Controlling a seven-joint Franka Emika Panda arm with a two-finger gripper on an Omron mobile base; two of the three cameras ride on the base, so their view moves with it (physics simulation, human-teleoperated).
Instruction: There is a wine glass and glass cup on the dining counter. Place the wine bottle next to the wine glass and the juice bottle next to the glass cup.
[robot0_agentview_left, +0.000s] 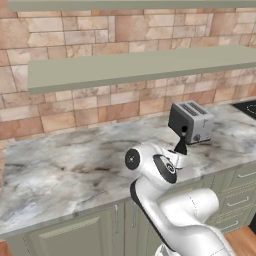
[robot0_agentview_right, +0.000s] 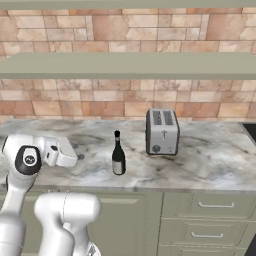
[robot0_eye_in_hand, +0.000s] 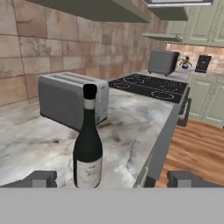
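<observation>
The wine bottle (robot0_eye_in_hand: 88, 148), dark with a long neck and a pale label, stands upright on the marble wall counter (robot0_eye_in_hand: 127, 131). My gripper (robot0_eye_in_hand: 113, 180) is open and level with the bottle's lower body, a short way off. The bottle sits ahead of the gap between my fingertips (robot0_eye_in_hand: 41, 178), left of its middle. From the right base the wine bottle (robot0_agentview_right: 118, 154) stands near the counter's front edge, with my hand to its left. From the left base my arm hides most of the bottle (robot0_agentview_left: 181, 146). The wine glass, glass cup, juice bottle and dining counter are out of view.
A silver toaster (robot0_agentview_right: 162, 131) stands close behind and to the right of the bottle. Shelves (robot0_agentview_right: 130, 65) run along the brick wall above. A black cooktop (robot0_eye_in_hand: 148, 85) lies further along the counter, with wooden floor (robot0_eye_in_hand: 197, 148) beyond the edge.
</observation>
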